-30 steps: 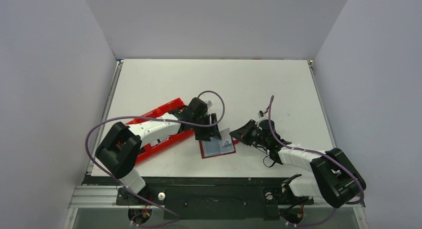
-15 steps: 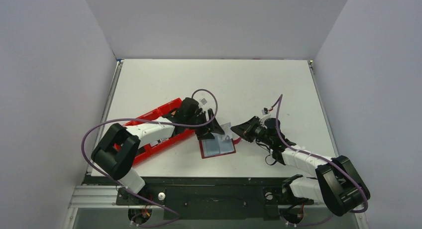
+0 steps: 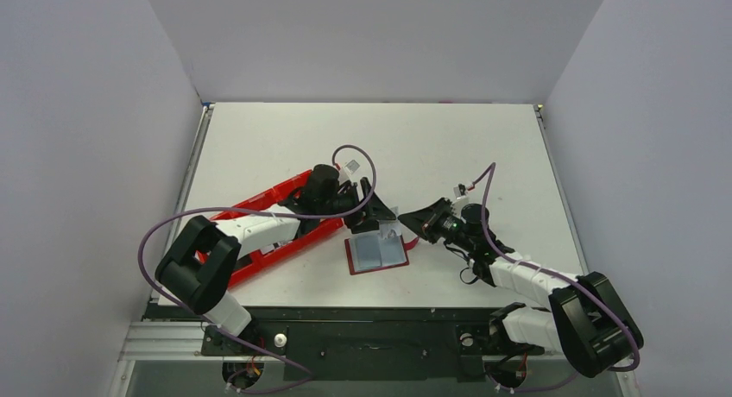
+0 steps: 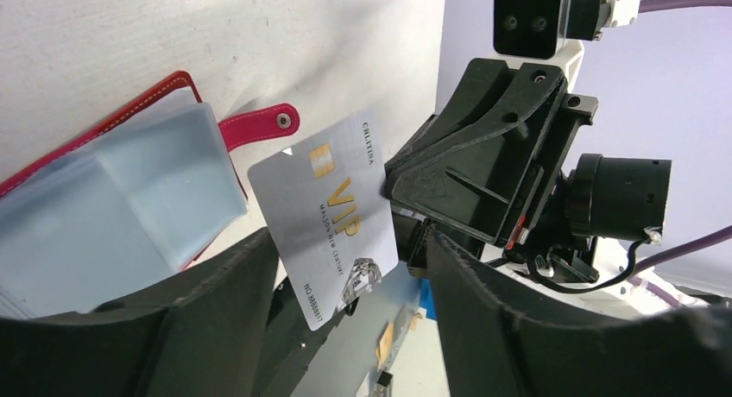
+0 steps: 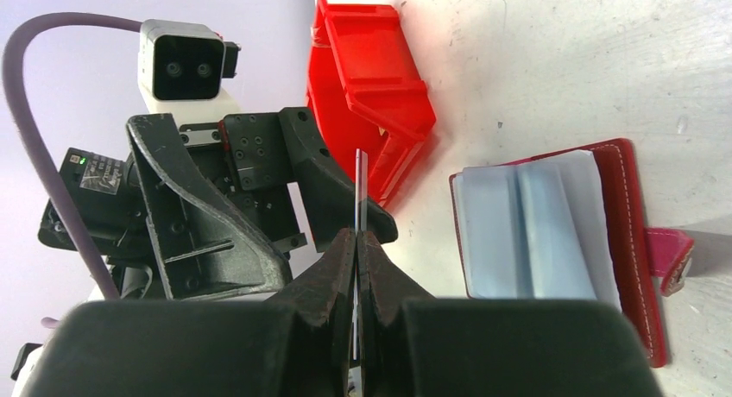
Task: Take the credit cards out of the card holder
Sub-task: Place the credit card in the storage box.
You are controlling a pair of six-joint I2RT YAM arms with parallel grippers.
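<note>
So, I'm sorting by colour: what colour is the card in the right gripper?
The credit card is silver-grey with gold lettering; best in left wrist view.

"How's the light?"

"Bright and even, coming from above. The white counter [image 3: 449, 138] looks nearly flat, with only soft, short shadows under the arms."

"Glare?"

"A pale sheen on the silver card [image 4: 332, 216] in the left wrist view, though its print stays readable."

"Focus?"

"The overhead view is crisp throughout. In both wrist views the pincer fingers [image 4: 198, 328] nearest the lens smear into dark, featureless masses."
</note>
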